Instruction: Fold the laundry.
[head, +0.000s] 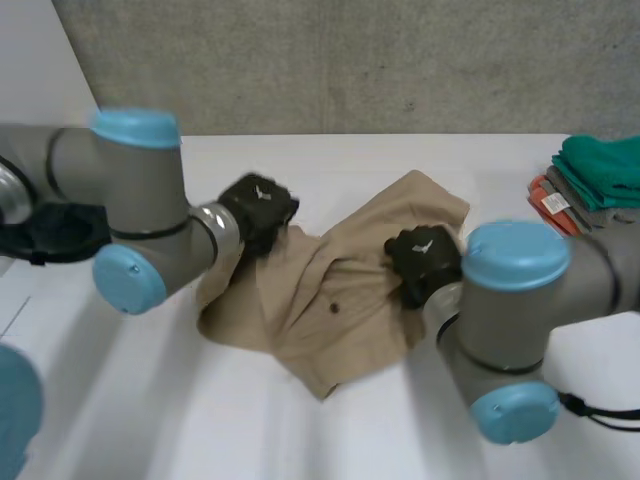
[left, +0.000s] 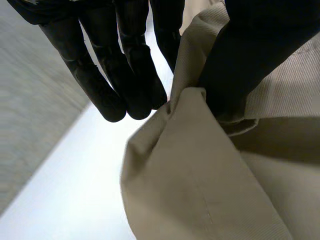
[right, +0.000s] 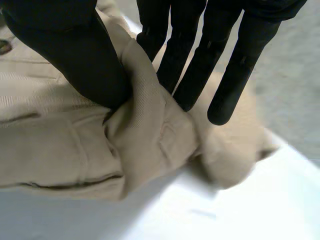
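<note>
Nearest us, at the bottom of the head view, we see the bare white table (head: 300, 430). The left arm (head: 140, 215) reaches in from the left of the frame and the right arm (head: 510, 320) from the lower right. Between them, in the middle of the frame, the beige garment (head: 330, 300) hangs rumpled and partly doubled over above the table. A small dark button (head: 334, 307) shows near its centre. The right hand (head: 425, 262) sits on the garment's right side, just below its upper right corner. In its own wrist view its thumb (right: 75, 55) and fingers (right: 192, 70) are closed on a raised ridge of the cloth, which is squeezed between them. The rest of the garment hangs above the table beside the hand. The left hand (head: 258, 212) is at the garment's upper left edge. In the left wrist view its nearly straight fingers (left: 125, 85) meet a lifted fold of finely ribbed cloth. The thumb (left: 240, 60) presses that fold from the other side, so we read this hand as pinching the edge. The back of the left hand carries a small white mark (head: 263, 190) and the right hand's back another, both too small for us to read. Farther off, at the right edge of the frame, a folded green cloth (head: 605, 165) rests on an orange item (head: 545, 190). That item bears a white label (head: 553, 203) whose print we cannot make out. Beyond the table stands a grey wall (head: 350, 60)
</note>
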